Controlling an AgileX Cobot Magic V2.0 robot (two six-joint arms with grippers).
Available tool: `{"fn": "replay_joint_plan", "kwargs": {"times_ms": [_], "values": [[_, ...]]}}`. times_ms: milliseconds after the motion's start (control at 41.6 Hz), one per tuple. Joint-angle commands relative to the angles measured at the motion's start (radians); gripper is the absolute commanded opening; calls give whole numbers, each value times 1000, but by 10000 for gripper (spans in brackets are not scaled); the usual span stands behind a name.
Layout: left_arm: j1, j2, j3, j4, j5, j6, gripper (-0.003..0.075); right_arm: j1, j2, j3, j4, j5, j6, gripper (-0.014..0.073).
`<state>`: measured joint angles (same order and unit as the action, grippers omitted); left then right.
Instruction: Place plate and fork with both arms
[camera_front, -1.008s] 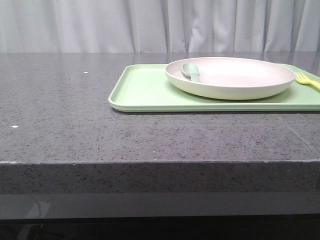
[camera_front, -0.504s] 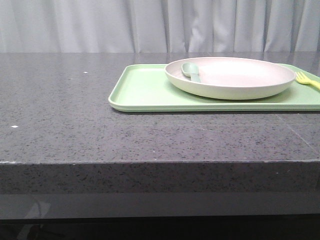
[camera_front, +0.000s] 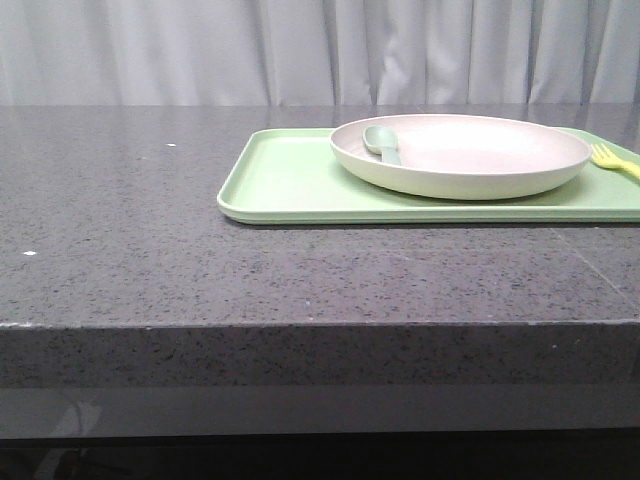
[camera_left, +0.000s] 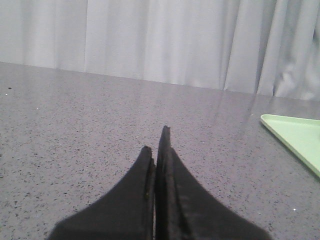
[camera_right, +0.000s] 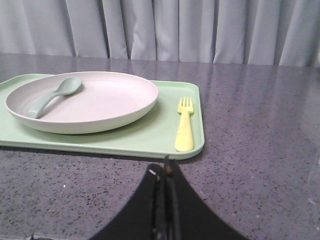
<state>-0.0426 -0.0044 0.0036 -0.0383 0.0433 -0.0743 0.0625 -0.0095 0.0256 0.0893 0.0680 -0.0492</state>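
We compare the front view over the last second and find nothing shifted: plate (camera_front: 460, 155), fork (camera_front: 615, 160) and tray (camera_front: 290, 180) sit as they did, so the task's state has not moved in that span. The plate lies on the green tray, a grey-green spoon (camera_right: 52, 94) resting in it with its handle on the rim; the yellow fork (camera_right: 184, 124) lies flat on the tray just beside the plate, tines pointing away from the right pincer (camera_right: 165, 172). Both pincers are drawn together, fingers touching, holding nothing. The right pincer hovers low over the dark stone table (camera_front: 150, 260), the tray's near edge just ahead of it and the fork almost straight in front. The left pincer (camera_left: 157, 145) points across bare tabletop, with only a corner of the tray (camera_left: 295, 135) off to one side, well apart. This layout fits either plate and fork already set down on the tray or both waiting there to be lifted off; we cannot tell which. Nothing stands between the right pincer and the fork; the spoon in the plate could slide if the plate is tipped.
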Motion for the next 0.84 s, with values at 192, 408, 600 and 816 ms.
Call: {"fn": "replay_joint_plan", "kwargs": {"times_ms": [192,408,600,816], "values": [[1,-22,8,0,-88,1,-20,-35,-19,-4,0,-87,-7,-68],[1,-22,8,0,-88,1,-20,-44,-19,-4,0,-87,-7,-68],[1,-22,8,0,-88,1,-20,-63,-19,-4,0,-87,-7,-68],[1,-22,8,0,-88,1,-20,-63,-19,-4,0,-87,-7,-68]]}}
